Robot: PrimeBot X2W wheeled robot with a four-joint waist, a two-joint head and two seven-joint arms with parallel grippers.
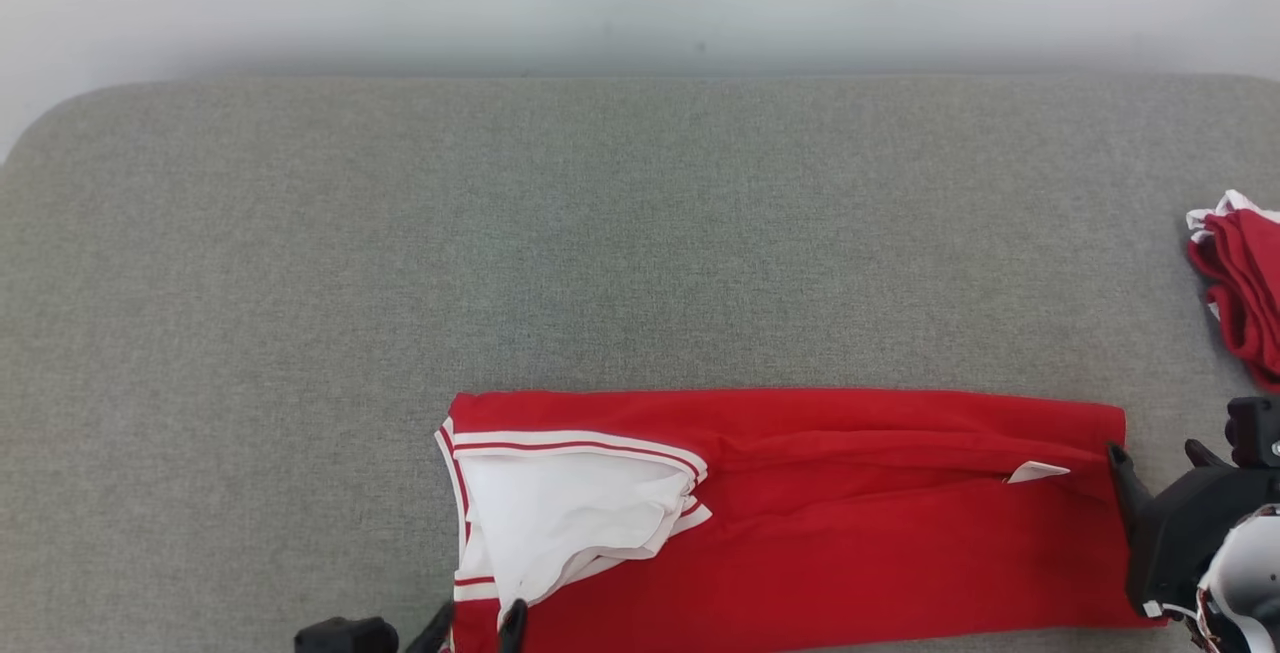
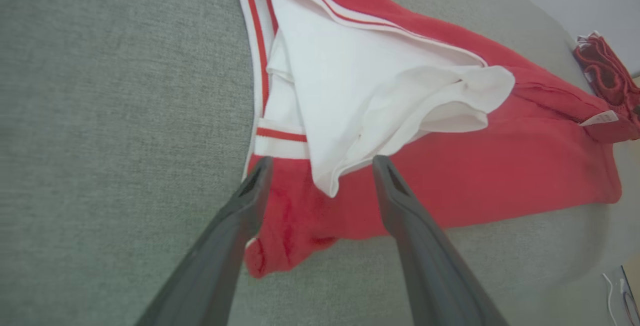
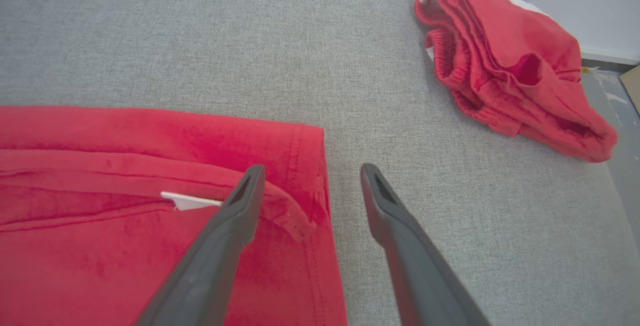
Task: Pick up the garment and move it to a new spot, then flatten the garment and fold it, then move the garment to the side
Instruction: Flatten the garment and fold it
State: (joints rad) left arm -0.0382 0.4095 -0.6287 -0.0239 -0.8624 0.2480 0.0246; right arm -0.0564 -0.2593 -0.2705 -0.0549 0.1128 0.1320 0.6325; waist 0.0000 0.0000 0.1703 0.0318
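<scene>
Soft red-and-white cloth garment lies along the near edge of the grey padded table; our left gripper and right gripper gape open (both empty). Limp, light; we'd probably pinch end hems.

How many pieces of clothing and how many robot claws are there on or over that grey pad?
Red clothing: 2 (laid-out garment, bunched garment near the pad's right edge)
Grippers: 2 (left gripper, right gripper, both open and holding nothing)
Total: 4
</scene>
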